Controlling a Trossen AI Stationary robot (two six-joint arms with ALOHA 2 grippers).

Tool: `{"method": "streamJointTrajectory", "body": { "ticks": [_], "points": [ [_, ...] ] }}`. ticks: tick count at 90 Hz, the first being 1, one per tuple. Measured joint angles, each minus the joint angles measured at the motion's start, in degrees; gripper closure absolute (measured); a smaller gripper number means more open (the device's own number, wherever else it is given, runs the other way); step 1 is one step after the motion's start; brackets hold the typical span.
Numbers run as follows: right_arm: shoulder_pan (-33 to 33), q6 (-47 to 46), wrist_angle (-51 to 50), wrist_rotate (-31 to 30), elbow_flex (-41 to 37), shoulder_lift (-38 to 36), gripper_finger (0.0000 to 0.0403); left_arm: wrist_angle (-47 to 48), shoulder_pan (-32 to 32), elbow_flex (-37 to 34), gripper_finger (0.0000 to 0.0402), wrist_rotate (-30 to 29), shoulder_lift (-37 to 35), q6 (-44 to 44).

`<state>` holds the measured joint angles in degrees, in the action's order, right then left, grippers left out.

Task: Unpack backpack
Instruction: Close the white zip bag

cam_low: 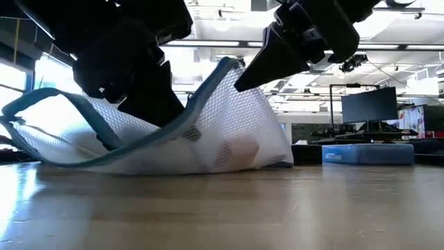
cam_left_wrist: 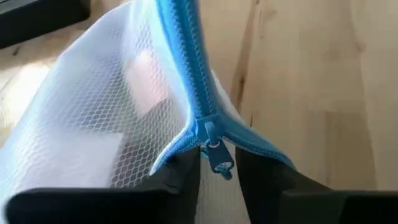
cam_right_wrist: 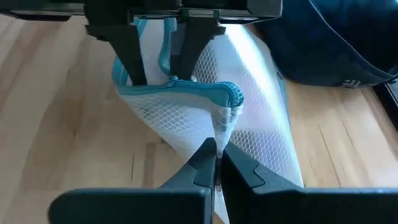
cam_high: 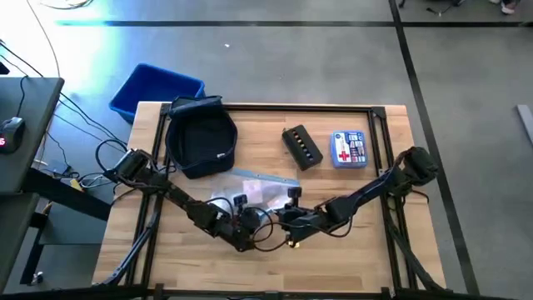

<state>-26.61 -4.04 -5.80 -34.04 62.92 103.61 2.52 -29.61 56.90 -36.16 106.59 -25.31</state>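
Note:
A clear mesh pouch [cam_high: 260,190] with a blue zipper lies on the table's middle, near side. Both grippers are at it, my left gripper [cam_high: 241,227] partly open at its zipper and my right gripper [cam_high: 287,225] shut on its end. The pouch's right end is raised to a peak [cam_low: 229,66], and its lower edge [cam_low: 159,167] rests on the wood. The dark navy backpack [cam_high: 200,137] lies open at the far left, resting on its back, and no gripper touches it. My left gripper has the blue zipper's slider end [cam_left_wrist: 208,134] between its two fingers, with the pull tab [cam_left_wrist: 219,163] hanging in the narrow gap. The fingers [cam_right_wrist: 132,53] come from above, slanting down, astride the zipper band. Behind the slider the zipper's two halves part. My right gripper pinches the pouch's mesh end just below the zipper's end [cam_right_wrist: 219,127] between its two fingers, at a fold of several layers. The fingers come slanting from the table's right. That end is held up off the table, with the mesh drawn taut.
A black box [cam_high: 301,146] and a blue and white first-aid case [cam_high: 348,150] lie at the far right of the table. A bright blue bin [cam_high: 154,87] stands on the floor beyond the far left corner. Bare wood shows along the near edge.

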Motion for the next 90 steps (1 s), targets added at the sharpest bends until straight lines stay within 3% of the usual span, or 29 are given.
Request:
{"method": "streamJointTrajectory", "body": {
  "ticks": [12, 67, 90],
  "points": [
    [0.0, -0.01, 0.0, 0.0, 0.0, 0.0, 0.0403, 0.89, -0.02, 0.02, 0.0393, -0.22, 0.0, -0.81],
    [-0.04, 1.52, 0.07, 0.04, 0.0, 0.09, 0.0403, 22.96, -5.69, 0.13, 0.0401, -0.82, 0.0, -23.68],
    [-0.07, 1.63, -0.16, 0.02, 0.02, 0.09, 0.0403, 47.89, -11.39, 4.12, 0.0401, 1.61, 0.0, -42.17]
  ]
}}
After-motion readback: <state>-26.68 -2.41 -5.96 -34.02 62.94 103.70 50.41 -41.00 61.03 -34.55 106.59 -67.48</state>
